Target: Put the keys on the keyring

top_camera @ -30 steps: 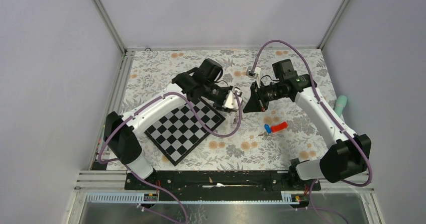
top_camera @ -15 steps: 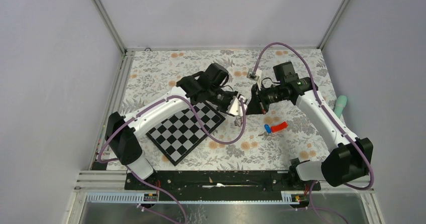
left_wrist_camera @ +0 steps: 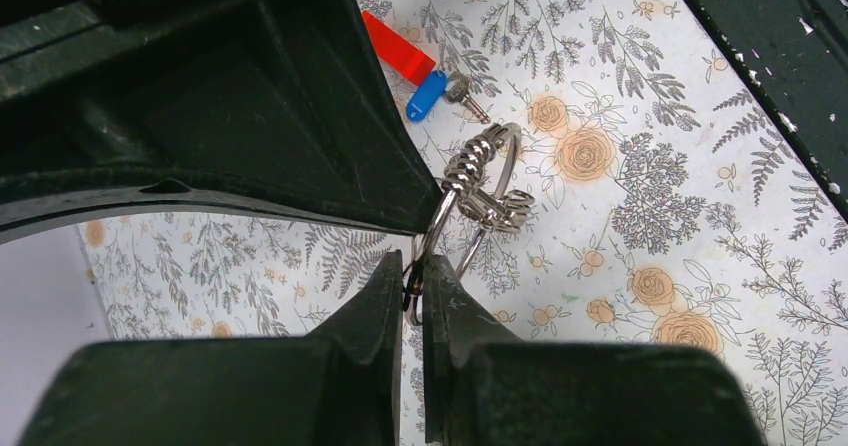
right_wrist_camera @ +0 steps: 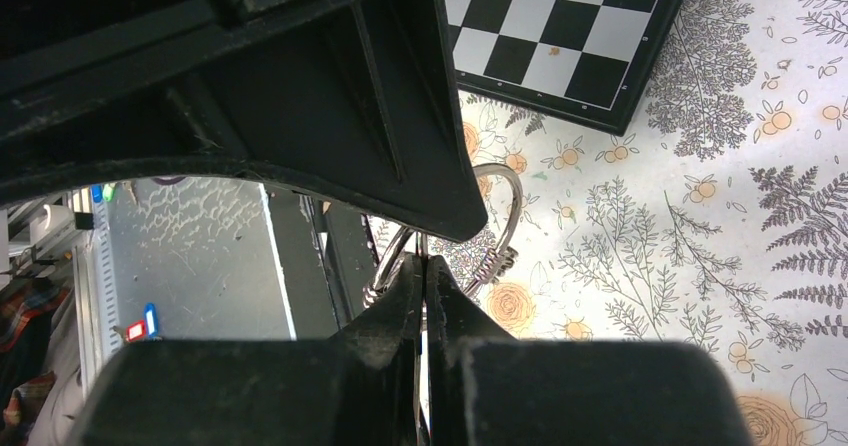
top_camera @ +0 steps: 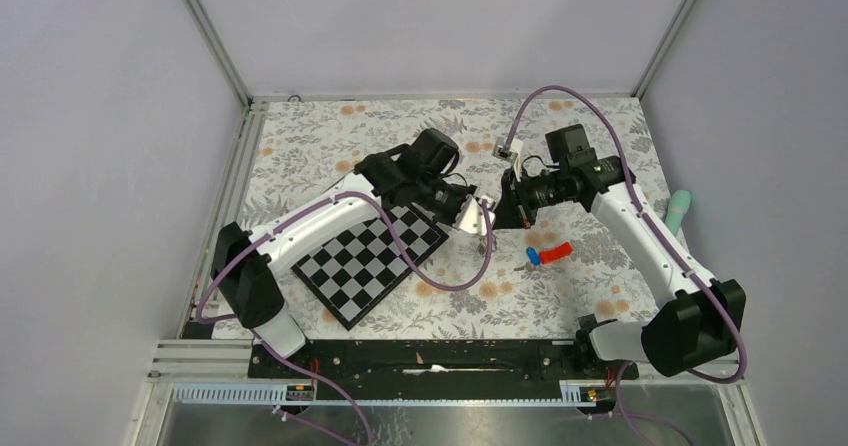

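Left gripper (left_wrist_camera: 412, 284) closed, now clamped on the keyring (left_wrist_camera: 470, 163) beside right gripper (right_wrist_camera: 425, 278) (also clenched on it). Keep both pinches steady; don't twist the ring.

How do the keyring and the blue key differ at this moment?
The keyring is pinched by both the left gripper and the right gripper; the blue key lies untouched on the table beside a red piece. The keyring is a bare silver loop with wire coils on it; the blue key has a plastic cap. Both have silver metal.
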Available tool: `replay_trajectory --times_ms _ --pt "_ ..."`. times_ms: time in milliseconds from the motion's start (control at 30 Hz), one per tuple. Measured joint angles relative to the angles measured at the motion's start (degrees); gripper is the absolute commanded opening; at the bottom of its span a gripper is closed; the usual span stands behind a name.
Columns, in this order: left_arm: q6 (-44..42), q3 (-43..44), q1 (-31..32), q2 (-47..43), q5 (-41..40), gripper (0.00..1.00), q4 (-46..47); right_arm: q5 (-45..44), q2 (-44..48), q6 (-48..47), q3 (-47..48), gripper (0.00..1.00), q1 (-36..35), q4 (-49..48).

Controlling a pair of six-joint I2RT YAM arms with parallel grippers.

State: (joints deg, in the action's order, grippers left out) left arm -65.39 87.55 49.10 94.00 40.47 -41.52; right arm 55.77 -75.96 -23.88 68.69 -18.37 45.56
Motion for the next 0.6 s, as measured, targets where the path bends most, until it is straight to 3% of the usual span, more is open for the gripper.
replay_trajectory --times_ms 100,400,600 --pt "0.2 -0.1 0.1 0.0 -0.2 0.0 0.2 -0.9 0.4 0.4 0.0 0.0 0.0 0.0" --pt "7.3 -3.7 0.2 -1.9 -0.7 0.0 5.5 -3.2 2.6 3.3 -0.4 0.31 -0.1 -2.0" --pt "13.8 -6.2 0.1 -2.3 -2.4 0.0 8.6 -3.6 5.0 5.9 -2.1 0.38 0.5 -4.7"
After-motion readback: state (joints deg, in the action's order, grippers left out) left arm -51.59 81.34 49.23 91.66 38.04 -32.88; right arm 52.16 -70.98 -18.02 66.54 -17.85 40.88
